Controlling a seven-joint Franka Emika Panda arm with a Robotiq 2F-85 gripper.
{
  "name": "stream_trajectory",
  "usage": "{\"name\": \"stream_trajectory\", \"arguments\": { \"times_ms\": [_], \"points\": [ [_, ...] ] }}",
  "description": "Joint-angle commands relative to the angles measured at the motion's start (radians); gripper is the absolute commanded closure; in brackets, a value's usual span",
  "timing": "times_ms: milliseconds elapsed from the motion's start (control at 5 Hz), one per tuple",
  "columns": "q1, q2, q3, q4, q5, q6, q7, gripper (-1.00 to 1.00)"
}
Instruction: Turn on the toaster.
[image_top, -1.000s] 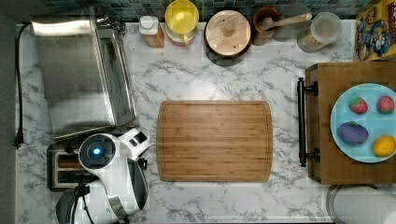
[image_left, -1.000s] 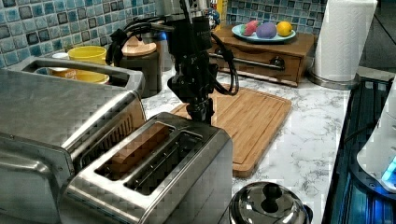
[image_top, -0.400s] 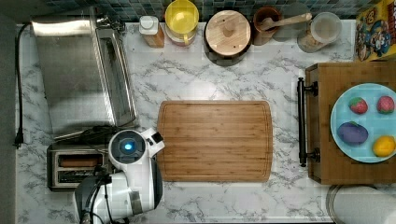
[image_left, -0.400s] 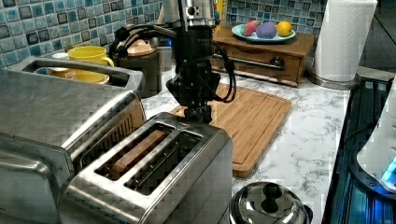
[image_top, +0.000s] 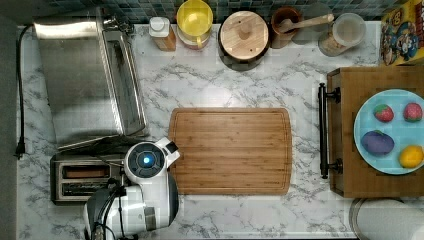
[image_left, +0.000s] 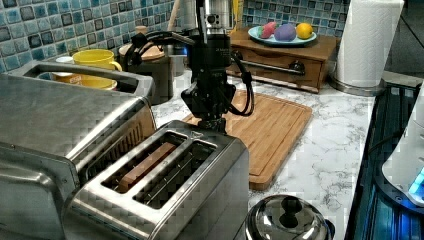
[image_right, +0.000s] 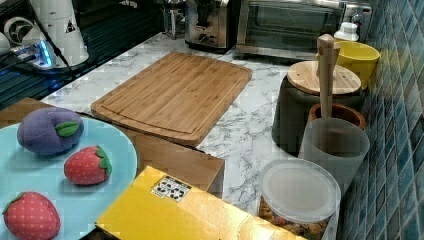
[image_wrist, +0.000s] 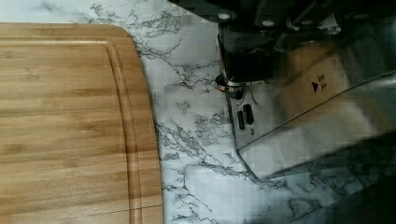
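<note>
The brushed-steel toaster (image_left: 165, 200) fills the left view's foreground, with a brown slice in one of its two slots. In the top view the toaster (image_top: 82, 179) lies at the top view's lower left, and my arm's wrist (image_top: 146, 161) covers the end that faces the cutting board. My gripper (image_left: 212, 124) hangs tip down just past that far end, its fingers together in one narrow dark tip holding nothing. In the right view the toaster (image_right: 210, 22) stands at the back. The wrist view shows its steel end face (image_wrist: 308, 107) with small buttons; the black lever knob is visible just above them.
A large steel toaster oven (image_top: 85, 75) stands right behind the toaster. The wooden cutting board (image_top: 230, 150) lies beside the gripper. A shiny pot lid (image_left: 287, 220) sits in front of the toaster. Jars and a yellow cup (image_top: 194, 17) line the tiled wall.
My arm has turned a little at the wrist, with hardly any move sideways. It still hangs at the toaster's end beside the cutting board, a little lower.
</note>
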Motion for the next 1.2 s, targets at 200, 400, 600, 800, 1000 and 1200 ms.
{"name": "stream_trajectory", "arguments": {
  "times_ms": [200, 400, 600, 800, 1000, 1200],
  "points": [
    [0.017, 0.403, 0.015, -0.195, 0.002, 0.163, -0.062, 1.00],
    [-0.007, 0.377, -0.006, -0.212, 0.008, 0.191, -0.071, 1.00],
    [-0.008, 0.377, -0.005, -0.212, 0.007, 0.192, -0.070, 1.00],
    [-0.012, 0.377, -0.002, -0.212, 0.006, 0.192, -0.069, 1.00],
    [-0.011, 0.377, -0.002, -0.212, 0.006, 0.192, -0.069, 1.00],
    [-0.034, 0.378, 0.017, -0.213, -0.006, 0.195, -0.061, 1.00]
  ]
}}
